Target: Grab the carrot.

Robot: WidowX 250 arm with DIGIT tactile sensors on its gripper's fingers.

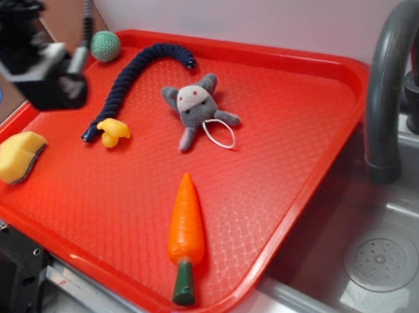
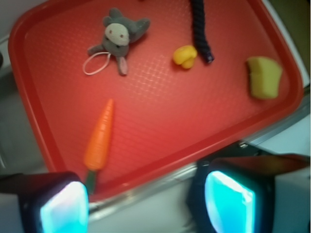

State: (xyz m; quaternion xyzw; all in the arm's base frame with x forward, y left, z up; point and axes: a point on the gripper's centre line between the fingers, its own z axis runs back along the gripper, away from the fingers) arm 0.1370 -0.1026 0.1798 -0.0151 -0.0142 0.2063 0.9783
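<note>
One smooth orange plastic carrot point(image 1: 185, 223) with a dark green stem is laid on the textured red plastic tray point(image 1: 288, 169), tip toward the grey plush toy point(image 1: 197, 109). A grey sink point(image 1: 378, 262) and faucet point(image 1: 385, 79) are set beside the tray. The gripper point(image 2: 146, 201) is held wide apart and empty, off the tray's edge; its fingertips are in view.
</note>
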